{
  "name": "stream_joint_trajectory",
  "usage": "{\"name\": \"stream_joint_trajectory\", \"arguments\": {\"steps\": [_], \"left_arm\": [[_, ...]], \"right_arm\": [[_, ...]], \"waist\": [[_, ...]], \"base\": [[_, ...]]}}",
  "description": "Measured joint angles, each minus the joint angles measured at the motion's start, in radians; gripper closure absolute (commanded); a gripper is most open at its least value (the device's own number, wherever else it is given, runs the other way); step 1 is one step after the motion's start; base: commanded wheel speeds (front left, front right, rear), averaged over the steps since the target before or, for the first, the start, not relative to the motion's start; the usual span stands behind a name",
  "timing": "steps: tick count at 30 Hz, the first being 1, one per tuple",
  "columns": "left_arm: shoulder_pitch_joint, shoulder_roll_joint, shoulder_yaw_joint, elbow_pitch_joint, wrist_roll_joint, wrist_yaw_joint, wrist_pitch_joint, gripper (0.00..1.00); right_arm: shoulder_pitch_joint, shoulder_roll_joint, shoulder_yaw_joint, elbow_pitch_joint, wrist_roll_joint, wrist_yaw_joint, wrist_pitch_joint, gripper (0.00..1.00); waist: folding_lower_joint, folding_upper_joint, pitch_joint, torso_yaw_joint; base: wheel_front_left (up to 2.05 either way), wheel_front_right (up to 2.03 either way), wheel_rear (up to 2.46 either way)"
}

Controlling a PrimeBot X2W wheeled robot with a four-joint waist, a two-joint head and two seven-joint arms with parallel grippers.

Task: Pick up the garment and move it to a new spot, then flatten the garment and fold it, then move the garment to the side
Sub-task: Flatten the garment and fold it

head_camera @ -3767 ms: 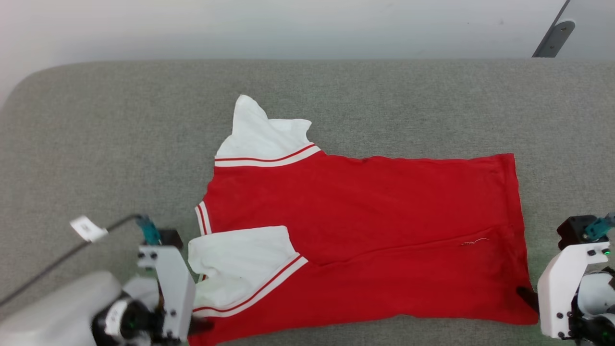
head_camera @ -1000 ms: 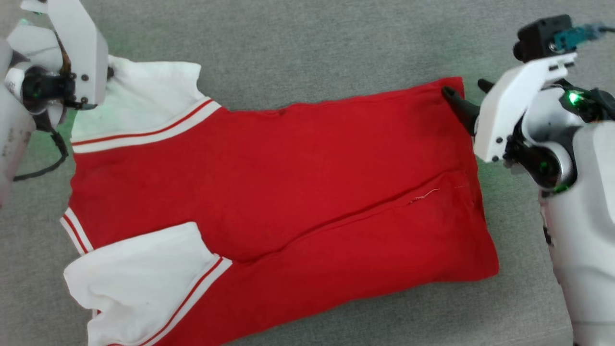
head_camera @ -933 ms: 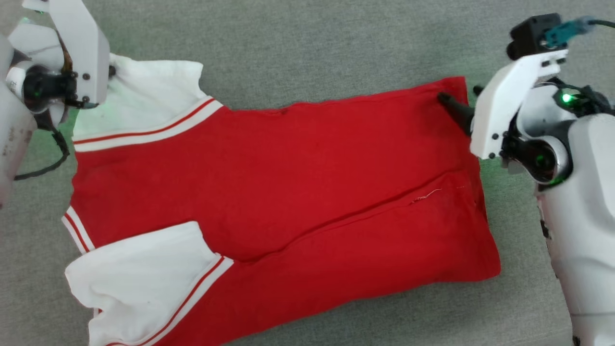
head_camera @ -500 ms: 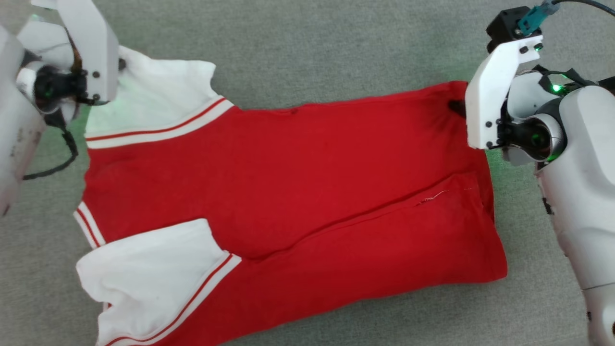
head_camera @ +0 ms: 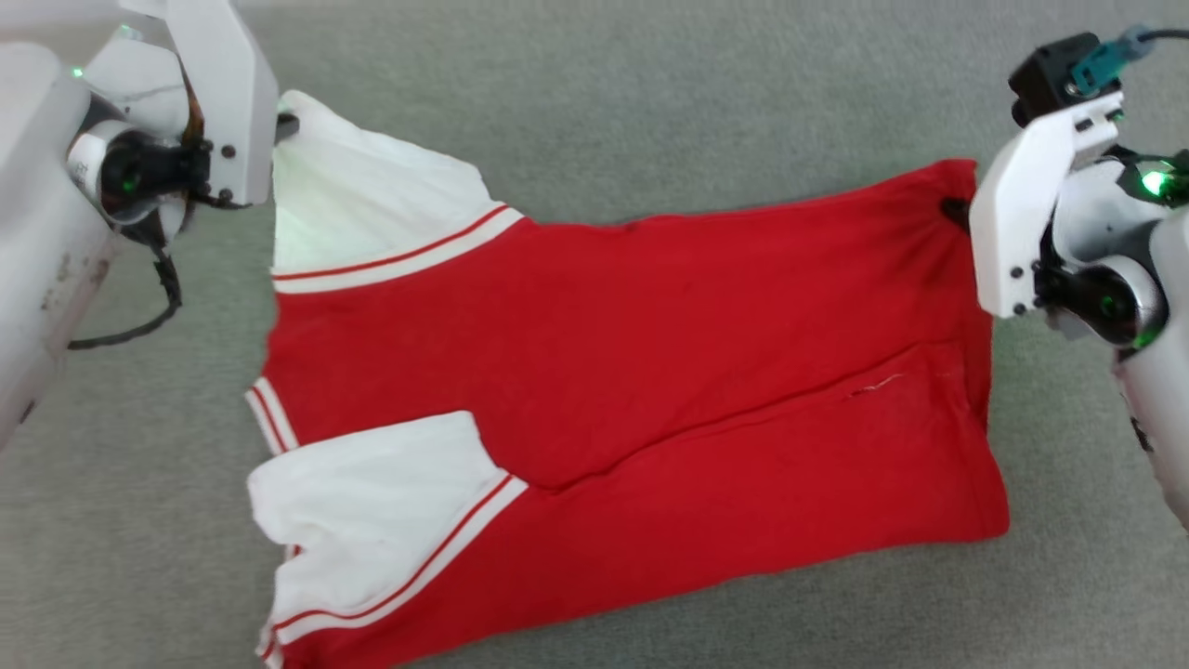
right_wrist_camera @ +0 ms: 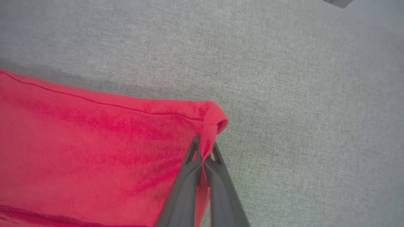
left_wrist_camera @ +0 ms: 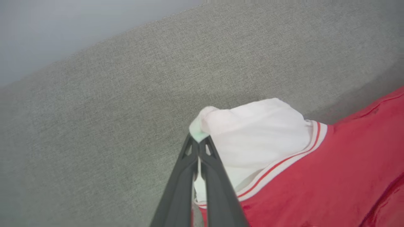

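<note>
1. The red jersey-style T-shirt with white short sleeves and red-and-white striped trim (head_camera: 669, 372) lies spread on the grey woven-fabric worktop (head_camera: 650, 111). Its plain red side faces up, with the sleeves toward the robot's left and the hem toward its right.
2. The left tool (head_camera: 286, 119) is clamped on the tip of the far white sleeve (head_camera: 372, 214). In the left wrist view its two dark fingers (left_wrist_camera: 180, 189) are pressed together, with white cloth pinched between them and bunched just past the tips.
3. The right tool (head_camera: 954, 210) grips the far hem corner (right_wrist_camera: 217, 121). In the right wrist view its fingers are closed tight on red fabric, which puckers into a small knob above the tips.
4. The near white sleeve (head_camera: 372, 502) lies folded over the red body.
5. A long diagonal crease (head_camera: 706, 432) runs from that sleeve toward the hem.
6. A pale loose thread (head_camera: 873, 386) sits on the red cloth near the hem end of the crease.
</note>
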Motion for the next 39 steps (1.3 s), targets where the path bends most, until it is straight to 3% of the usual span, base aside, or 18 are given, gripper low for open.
{"name": "stream_joint_trajectory", "arguments": {"steps": [10,13,19,27,31,36,37,38,39], "left_arm": [[0.058,0.048,-0.026,-0.149,-0.004,0.018,0.037,1.00],[0.092,0.081,-0.031,-0.250,-0.009,0.062,0.062,1.00],[0.186,0.191,-0.043,-0.533,-0.033,0.200,0.117,1.00],[0.355,0.316,-0.059,-0.869,-0.091,0.383,0.145,1.00],[0.429,0.326,-0.065,-0.902,-0.113,0.418,0.139,1.00],[0.497,0.281,-0.072,-0.840,-0.139,0.410,0.138,1.00],[0.508,0.270,-0.074,-0.822,-0.143,0.398,0.133,1.00],[0.516,0.258,-0.072,-0.797,-0.147,0.384,0.119,1.00],[0.522,0.246,-0.068,-0.776,-0.154,0.372,0.107,1.00]], "right_arm": [[0.121,-0.125,0.062,-0.171,0.060,0.000,0.027,1.00],[0.167,-0.163,0.069,-0.230,0.086,0.000,0.046,1.00],[0.270,-0.220,0.044,-0.327,0.113,0.000,0.098,1.00],[0.432,-0.234,-0.017,-0.400,0.142,0.000,0.173,1.00],[0.483,-0.216,-0.034,-0.391,0.143,0.000,0.183,1.00],[0.496,-0.181,-0.034,-0.344,0.130,0.000,0.179,1.00],[0.496,-0.177,-0.032,-0.338,0.123,0.000,0.173,0.87],[0.494,-0.171,-0.033,-0.329,0.123,0.000,0.170,0.62],[0.493,-0.167,-0.031,-0.320,0.123,0.000,0.169,0.43]], "waist": [[0.0000,0.0000,-0.094,0.062],[-0.0001,0.0000,-0.115,0.084],[0.0000,0.0000,-0.144,0.119],[-0.0001,0.0000,-0.154,0.135],[-0.0001,0.0000,-0.154,0.135],[-0.0001,0.0000,-0.156,0.133],[-0.0001,0.0000,-0.157,0.133],[0.0000,0.0000,-0.159,0.133],[-0.0001,0.0000,-0.161,0.133]], "base": [[0.00,0.00,0.00],[0.00,0.00,0.00],[0.00,0.00,0.00],[0.00,0.00,0.00],[0.00,0.00,0.00],[0.00,0.00,0.00],[0.00,0.00,0.00],[0.00,0.00,0.00],[0.00,0.00,0.00]]}}
